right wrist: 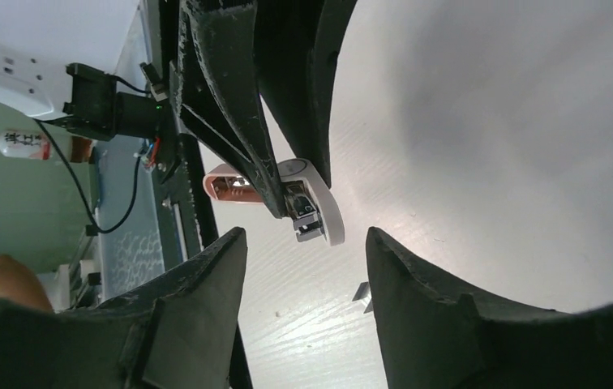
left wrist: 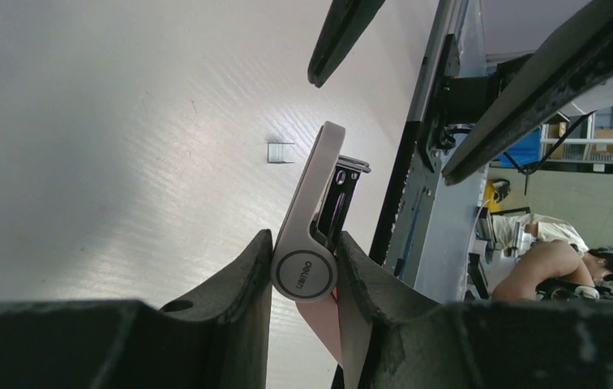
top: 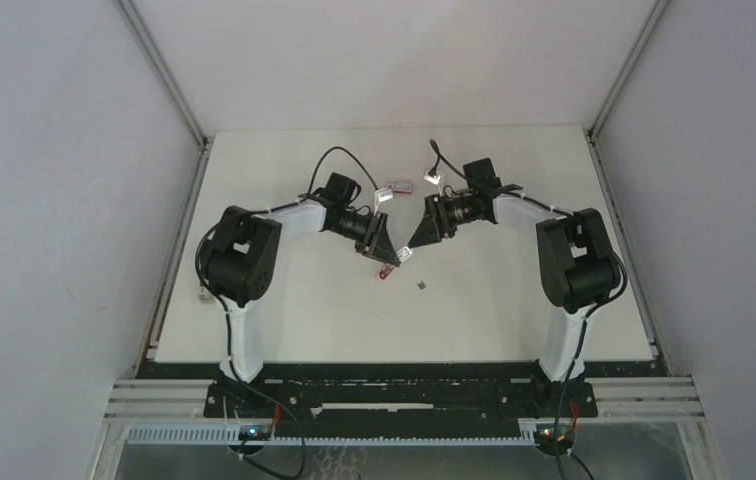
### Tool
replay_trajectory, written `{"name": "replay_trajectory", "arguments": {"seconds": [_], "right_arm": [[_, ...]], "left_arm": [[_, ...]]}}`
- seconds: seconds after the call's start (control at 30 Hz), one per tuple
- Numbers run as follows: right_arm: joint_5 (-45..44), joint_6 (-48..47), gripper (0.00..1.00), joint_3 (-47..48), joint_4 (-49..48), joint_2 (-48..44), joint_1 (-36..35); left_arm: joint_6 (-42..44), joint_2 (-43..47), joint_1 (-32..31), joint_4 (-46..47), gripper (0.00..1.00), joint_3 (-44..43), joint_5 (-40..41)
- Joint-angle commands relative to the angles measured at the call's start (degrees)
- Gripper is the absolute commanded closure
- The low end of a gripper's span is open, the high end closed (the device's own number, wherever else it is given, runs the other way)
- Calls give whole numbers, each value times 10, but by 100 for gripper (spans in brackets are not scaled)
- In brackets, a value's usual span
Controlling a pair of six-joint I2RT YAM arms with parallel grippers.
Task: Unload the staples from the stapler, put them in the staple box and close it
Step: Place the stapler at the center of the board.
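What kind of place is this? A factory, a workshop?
Probably a robotics lab test booth: a left arm and a right arm are bolted to a white table, plain grey walls close it in, and a person sits just outside.

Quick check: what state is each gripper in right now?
Left gripper: fingers closed on the stapler.
Right gripper: fingers open, holding nothing.

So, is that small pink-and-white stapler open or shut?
Open: on the pink-and-white stapler, the white lid stands away from the black staple channel.
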State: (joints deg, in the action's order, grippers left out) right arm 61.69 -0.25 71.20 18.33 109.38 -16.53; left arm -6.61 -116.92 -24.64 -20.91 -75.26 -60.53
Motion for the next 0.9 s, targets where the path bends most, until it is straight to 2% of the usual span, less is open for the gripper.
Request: {"name": "replay_trajectory", "arguments": {"seconds": [0.0,0.3,0.87], "right_arm": [[51,-17,46,33,31,12,11],[66,-23,59,42,54,33,10],[96,-42,69,54,85,49,5]], "left_arm": [[30,3,-4,-20,80,-40,-48],[44,7,-13,-34,80,-43,-64],[48,6,-15,-40,79,-47,-79]]}}
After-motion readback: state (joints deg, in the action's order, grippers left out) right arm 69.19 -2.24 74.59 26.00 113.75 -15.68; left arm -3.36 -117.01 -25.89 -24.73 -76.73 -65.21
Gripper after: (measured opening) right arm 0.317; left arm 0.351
